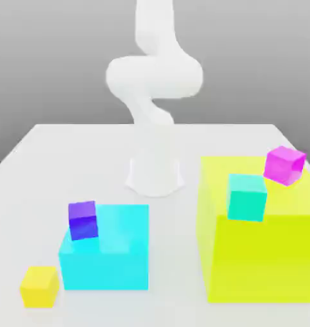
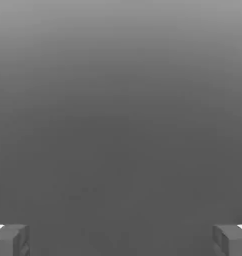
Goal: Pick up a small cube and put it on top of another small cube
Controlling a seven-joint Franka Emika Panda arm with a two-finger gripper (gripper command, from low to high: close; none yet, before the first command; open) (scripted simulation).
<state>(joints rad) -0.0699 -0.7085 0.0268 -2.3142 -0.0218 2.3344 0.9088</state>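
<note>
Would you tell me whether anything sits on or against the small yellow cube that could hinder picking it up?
Nothing visible does. The small yellow cube sits alone on the table, just apart from the cyan block, with its top bare.

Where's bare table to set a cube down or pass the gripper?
Free: the table behind the cyan block, on the exterior view's left of the arm base; also the lane between cyan block and large yellow-green block. Crowded: the purple cube and small yellow cube by the cyan block; the teal cube and magenta cube at the yellow-green block.
</note>
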